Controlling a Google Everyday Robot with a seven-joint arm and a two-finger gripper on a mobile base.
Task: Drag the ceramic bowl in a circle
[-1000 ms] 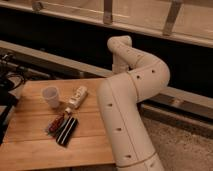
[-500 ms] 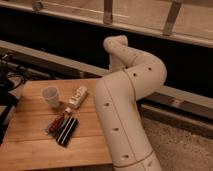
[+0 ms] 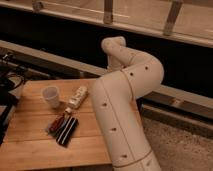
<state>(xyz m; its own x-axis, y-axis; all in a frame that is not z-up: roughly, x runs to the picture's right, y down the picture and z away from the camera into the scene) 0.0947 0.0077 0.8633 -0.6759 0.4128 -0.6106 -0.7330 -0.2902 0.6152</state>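
Note:
The dark ceramic bowl does not show in the camera view; it is hidden or out of view. My white arm (image 3: 125, 100) folds up from the lower middle, bends at the right and ends near the top centre. My gripper is not in view; it lies beyond the arm's far end, behind the arm's links. A small translucent white cup (image 3: 51, 96) stands upright on the wooden table (image 3: 30, 147), left of the arm.
A white bottle (image 3: 77, 97) lies on its side next to the cup. A red packet (image 3: 55, 124) and a dark striped packet (image 3: 67, 131) lie nearer the front. Black equipment with cables (image 3: 7, 85) stands at the table's left. A dark ledge and railing run behind.
My arm's upper link has shifted slightly to the left. The cup, bottle and packets have not moved.

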